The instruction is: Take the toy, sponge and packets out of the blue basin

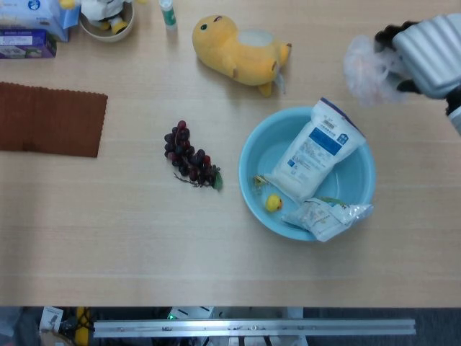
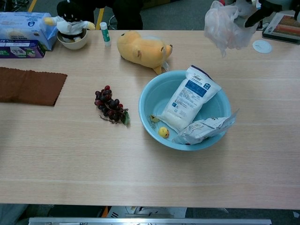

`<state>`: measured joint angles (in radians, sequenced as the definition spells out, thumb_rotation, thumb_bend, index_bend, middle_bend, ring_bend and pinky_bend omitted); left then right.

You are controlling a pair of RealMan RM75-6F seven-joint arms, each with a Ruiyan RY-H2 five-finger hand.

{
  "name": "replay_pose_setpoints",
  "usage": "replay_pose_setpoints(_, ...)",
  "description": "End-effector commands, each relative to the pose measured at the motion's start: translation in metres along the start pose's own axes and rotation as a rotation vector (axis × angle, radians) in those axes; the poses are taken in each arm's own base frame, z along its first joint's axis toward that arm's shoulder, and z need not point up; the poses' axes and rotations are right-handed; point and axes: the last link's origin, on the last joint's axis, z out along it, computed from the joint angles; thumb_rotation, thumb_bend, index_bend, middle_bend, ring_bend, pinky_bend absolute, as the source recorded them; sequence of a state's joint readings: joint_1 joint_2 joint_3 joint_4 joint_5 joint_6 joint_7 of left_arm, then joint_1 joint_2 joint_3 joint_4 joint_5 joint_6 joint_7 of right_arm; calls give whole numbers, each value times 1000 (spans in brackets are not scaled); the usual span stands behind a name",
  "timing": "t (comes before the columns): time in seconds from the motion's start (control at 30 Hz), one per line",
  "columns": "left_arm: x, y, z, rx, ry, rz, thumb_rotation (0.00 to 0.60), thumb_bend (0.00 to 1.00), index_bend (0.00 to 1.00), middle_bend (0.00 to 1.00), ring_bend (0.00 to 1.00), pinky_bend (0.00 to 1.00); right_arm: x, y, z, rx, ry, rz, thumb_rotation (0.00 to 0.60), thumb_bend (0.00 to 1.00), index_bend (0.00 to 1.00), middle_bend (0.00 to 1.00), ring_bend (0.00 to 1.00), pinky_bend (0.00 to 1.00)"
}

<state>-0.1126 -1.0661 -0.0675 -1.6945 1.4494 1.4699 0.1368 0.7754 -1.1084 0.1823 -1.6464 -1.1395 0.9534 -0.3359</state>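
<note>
The blue basin (image 1: 246, 167) (image 2: 143, 107) stands right of the table's centre. In it a white-and-blue packet (image 1: 317, 148) (image 2: 190, 98) leans on the far wall. A crinkled clear packet (image 1: 325, 215) (image 2: 204, 129) hangs over the near right rim, and a small yellow duck toy (image 1: 273, 202) (image 2: 163, 132) lies on the bottom. My right hand (image 1: 429, 43) (image 2: 262, 8) is high above the table, behind and right of the basin. It grips a pale, translucent mesh sponge (image 1: 367, 68) (image 2: 225, 28), which hangs free in the air. My left hand shows in neither view.
A yellow plush (image 1: 241, 47) lies just behind the basin and a bunch of dark grapes (image 1: 191, 157) to its left. At the far left are a brown cloth (image 1: 50, 119), boxes (image 1: 29, 29) and a bowl (image 1: 106, 21). A white disc (image 2: 261, 45) lies at the back right.
</note>
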Motion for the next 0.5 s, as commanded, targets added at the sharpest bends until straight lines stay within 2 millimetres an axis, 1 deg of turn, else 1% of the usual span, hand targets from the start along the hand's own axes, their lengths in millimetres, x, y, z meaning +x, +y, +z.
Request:
replay_pose_setpoints(0.03,1,0,0,0,0,3,600,327,251,210,216,255,-7,18,20,-73,-25,-50,600,384,668,566,549,784)
replay_pose_setpoints(0.1,2,1,-1,-1,2,4,600,326,250,210,216,255,-15,25,30,-109,-49,-68,600,376,663,547,518,754)
replay_pose_setpoints(0.13,2,1,-1,-1,3,5,600,326,250,210,216,255,-18,27,35,-124,-63,-77,600,372,634,524,498,741)
replay_pose_setpoints(0.2,3,1,-2,-1,6,4,600,326,251,210,216,255,-27,29,44,-148,-102,-79,600,359,530,475,456,712)
replay_pose_setpoints(0.23,3,2,-3,-1,7,4,600,327,251,210,216,255,-30,28,47,-153,-118,-68,600,339,430,430,411,661)
replay_pose_setpoints(0.3,4,1,-4,2,7,5,600,326,250,210,216,255,-35,24,50,-154,-144,-57,600,283,267,334,296,513)
replay_pose_setpoints(0.33,4,1,-4,4,7,6,600,326,250,210,216,255,-36,23,51,-154,-150,-63,600,238,172,270,224,421)
replay_pose_setpoints(0.4,5,1,-6,6,9,8,600,327,250,210,216,255,-37,20,51,-154,-152,-71,600,133,36,165,117,288)
replay_pose_setpoints(0.43,5,0,-6,8,10,9,600,327,250,210,216,255,-37,18,50,-151,-146,-67,600,79,4,122,73,242)
replay_pose_setpoints(0.5,6,-1,-7,13,10,10,600,327,250,210,216,255,-35,11,43,-130,-134,-43,600,27,0,94,45,221)
